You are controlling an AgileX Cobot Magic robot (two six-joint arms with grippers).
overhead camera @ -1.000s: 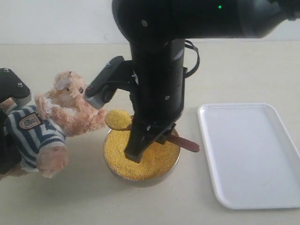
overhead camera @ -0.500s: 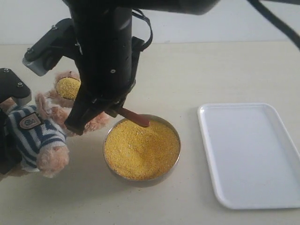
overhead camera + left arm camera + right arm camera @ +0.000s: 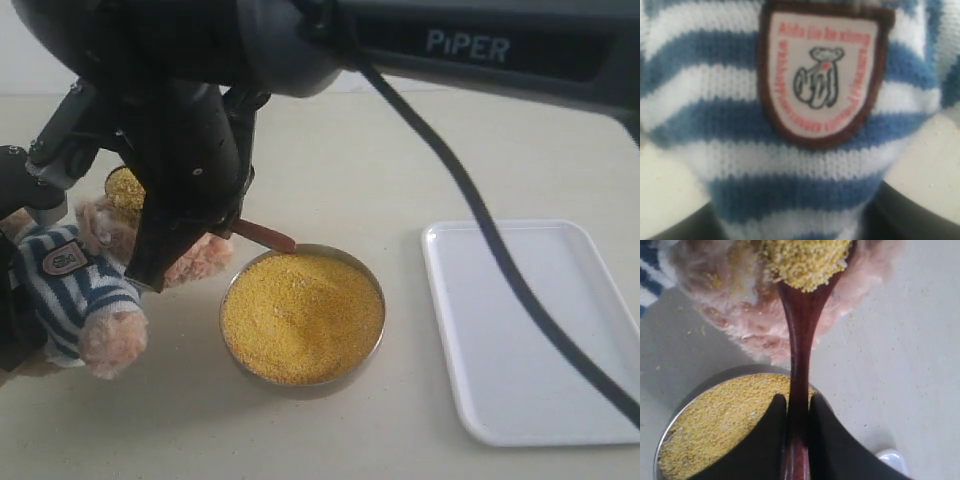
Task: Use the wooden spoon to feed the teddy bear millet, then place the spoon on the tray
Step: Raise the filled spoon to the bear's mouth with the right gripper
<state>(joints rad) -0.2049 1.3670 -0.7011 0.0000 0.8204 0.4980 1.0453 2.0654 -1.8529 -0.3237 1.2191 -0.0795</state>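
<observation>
The teddy bear [image 3: 72, 285] leans at the left in its striped shirt, badge [image 3: 822, 75] facing the left wrist camera. My left gripper [image 3: 792, 205] is shut on the bear's body, with dark fingers on both sides of the shirt. My right gripper [image 3: 796, 402] is shut on the handle of the wooden spoon [image 3: 797, 355]. The spoon's bowl, heaped with millet [image 3: 805, 260], sits against the bear's furry face [image 3: 740, 305]. In the exterior view the right arm hides most of the bear's head; the spoon's handle end [image 3: 268, 236] pokes out over the metal bowl of millet [image 3: 302, 315]. The white tray [image 3: 540, 330] lies at the right.
The right arm [image 3: 190, 150] leans across the left half of the scene, above the bear and the metal bowl's rim [image 3: 345, 372]. Loose grains dot the beige table [image 3: 900, 340]. A tray corner [image 3: 892, 459] shows in the right wrist view.
My right gripper has carried the loaded spoon from over the millet bowl leftward and up to the bear's face. The bear and the left gripper have stayed put.
</observation>
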